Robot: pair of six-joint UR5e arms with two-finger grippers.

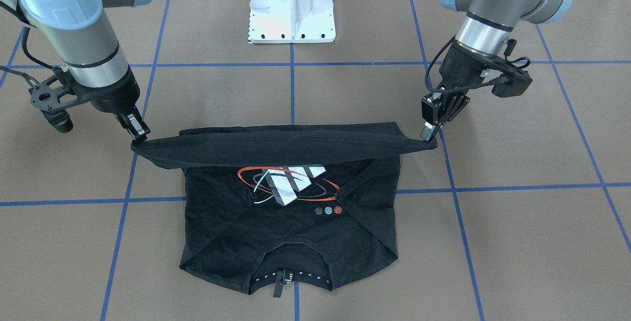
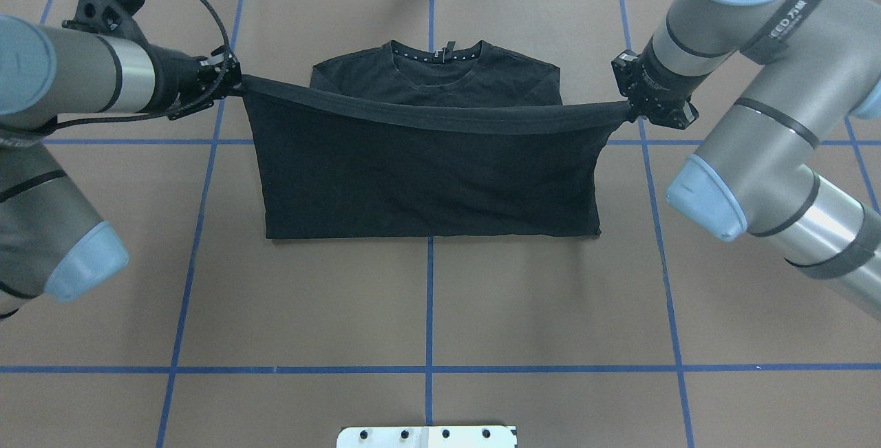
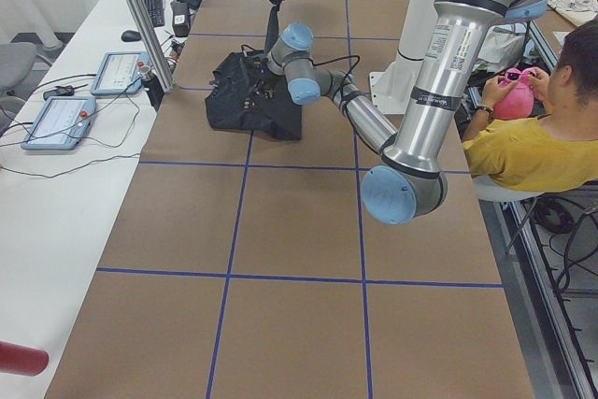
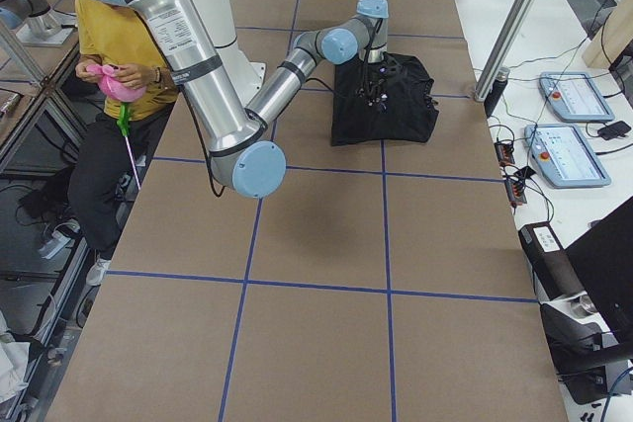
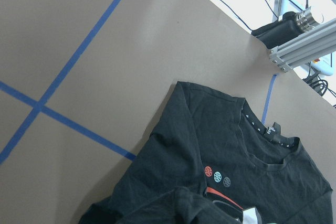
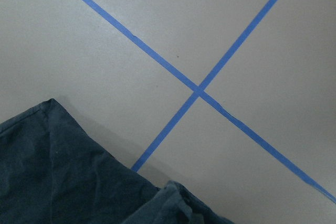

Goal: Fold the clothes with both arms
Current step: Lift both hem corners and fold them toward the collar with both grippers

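Hem of the black orbit-graphic T-shirt (image 1: 231,232) stretches raised between my left gripper (image 1: 429,133) and right gripper (image 1: 139,136), each clamped on a corner; its collar half lies flat near the far edge of the brown bench (image 1: 517,242).

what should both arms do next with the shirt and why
Probably carry the T-shirt hem a bit further toward the collar, then lower it. The left gripper and right gripper each pinch a hem corner, stretched taut above the graphic; the collar end lies uncovered on the table.
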